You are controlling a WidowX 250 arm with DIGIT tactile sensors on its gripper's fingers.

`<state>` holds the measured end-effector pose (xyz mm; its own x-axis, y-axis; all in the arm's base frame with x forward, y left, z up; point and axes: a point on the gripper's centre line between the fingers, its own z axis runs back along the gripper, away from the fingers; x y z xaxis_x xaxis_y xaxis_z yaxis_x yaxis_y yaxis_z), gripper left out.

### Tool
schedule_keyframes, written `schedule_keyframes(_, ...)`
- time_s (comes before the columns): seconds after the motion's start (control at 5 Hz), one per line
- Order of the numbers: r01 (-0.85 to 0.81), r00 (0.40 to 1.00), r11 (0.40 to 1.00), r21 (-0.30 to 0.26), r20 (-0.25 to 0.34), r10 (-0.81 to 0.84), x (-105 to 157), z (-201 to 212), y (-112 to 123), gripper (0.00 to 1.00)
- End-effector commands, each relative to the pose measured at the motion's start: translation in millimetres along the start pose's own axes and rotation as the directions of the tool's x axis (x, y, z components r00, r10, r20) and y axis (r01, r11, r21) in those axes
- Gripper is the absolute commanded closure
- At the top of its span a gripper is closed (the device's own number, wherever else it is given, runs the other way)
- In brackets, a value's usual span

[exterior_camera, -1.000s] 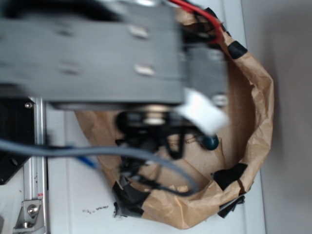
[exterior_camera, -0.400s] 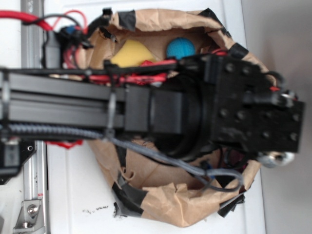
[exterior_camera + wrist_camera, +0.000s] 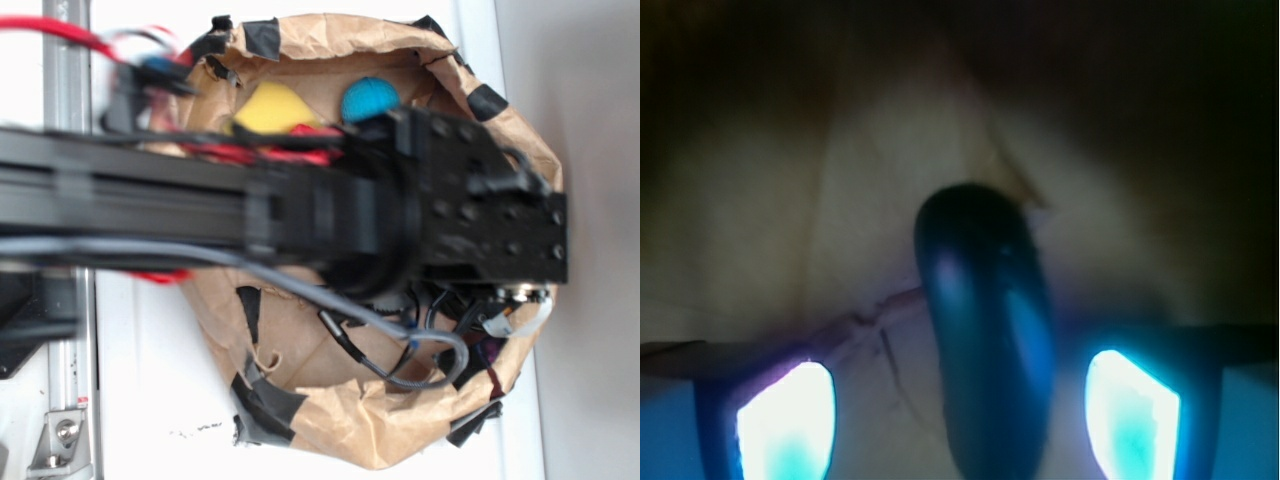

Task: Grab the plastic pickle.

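Observation:
In the wrist view the plastic pickle [image 3: 987, 340], dark, glossy and sausage-shaped, lies lengthwise on brown paper between my two glowing fingertips. My gripper [image 3: 958, 415] is open; gaps show on both sides of the pickle, narrower on the right. The left fingertip [image 3: 785, 420] and the right one [image 3: 1130, 410] stand apart from it. From the exterior view the arm and wrist block [image 3: 480, 210] cover the right part of the paper bag [image 3: 330, 425], so the pickle and the fingers are hidden there.
A blue ball [image 3: 368, 98] and a yellow sponge block [image 3: 272, 108] lie at the bag's far side, just above the arm. Crumpled paper walls with black tape ring the bag. Grey and black cables [image 3: 400, 350] hang inside it below the wrist.
The arm has swung across the bag and come down into its right side. The wrist block now sits a little further left and lower than 0.4 s ago.

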<state>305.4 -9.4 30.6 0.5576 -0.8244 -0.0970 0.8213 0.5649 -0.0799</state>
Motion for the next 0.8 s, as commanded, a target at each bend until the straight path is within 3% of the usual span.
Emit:
schedule_keyframes(0.0,-0.005,0.995,0.999,0.051,-0.103,0.010,23,1,-3,1.00)
schedule_keyframes(0.2,-0.060,0.991,0.996,0.069,-0.116,0.068,21,1,0,1.00)
schedule_keyframes(0.4,-0.111,0.991,0.988,0.110,-0.067,0.119,13,16,-1,1.00)
schedule_keyframes(0.6,-0.226,0.974,0.953,0.204,0.025,0.225,-7,63,-1,1.00)
